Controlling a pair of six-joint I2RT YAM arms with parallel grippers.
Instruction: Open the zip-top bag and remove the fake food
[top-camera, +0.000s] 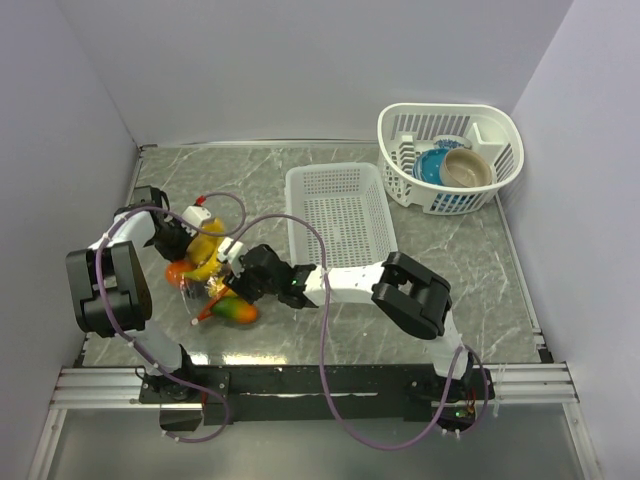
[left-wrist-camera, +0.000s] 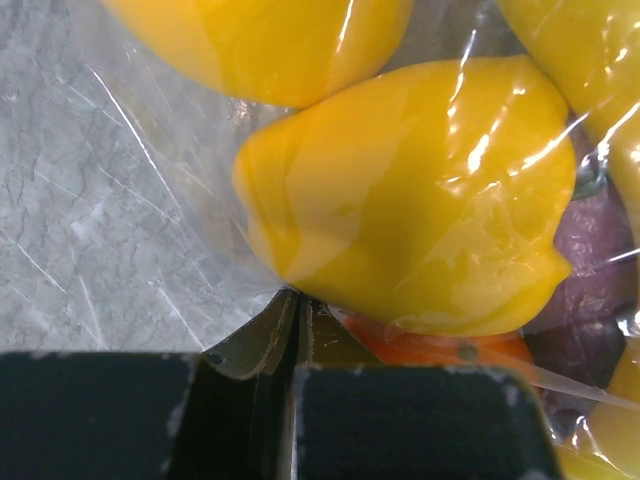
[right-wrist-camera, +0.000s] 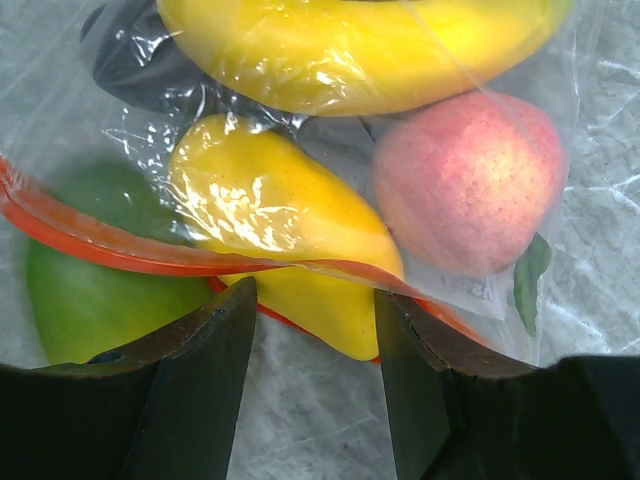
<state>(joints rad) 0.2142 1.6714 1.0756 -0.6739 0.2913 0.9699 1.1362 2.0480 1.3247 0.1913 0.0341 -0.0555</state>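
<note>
The clear zip-top bag (top-camera: 205, 262) lies at the left of the table, full of fake food. My left gripper (top-camera: 185, 245) is at its far end; in the left wrist view its fingers (left-wrist-camera: 270, 335) are shut, pinching the bag's film (left-wrist-camera: 170, 150) under a yellow fruit (left-wrist-camera: 420, 200). An orange piece (left-wrist-camera: 440, 350) and a dark purple piece (left-wrist-camera: 600, 240) lie beside them. My right gripper (right-wrist-camera: 315, 300) is open at the bag's mouth. The orange-red zip strip (right-wrist-camera: 100, 245) is parted, and a yellow fruit (right-wrist-camera: 290, 240) pokes its tip out between the fingers. A pink-red fruit (right-wrist-camera: 470, 185) and a green fruit (right-wrist-camera: 90, 300) flank it.
A flat white slotted basket (top-camera: 340, 215) lies just right of the right gripper. A taller white basket (top-camera: 497, 130) holding bowls stands at the back right. Walls close in the table on the left, back and right.
</note>
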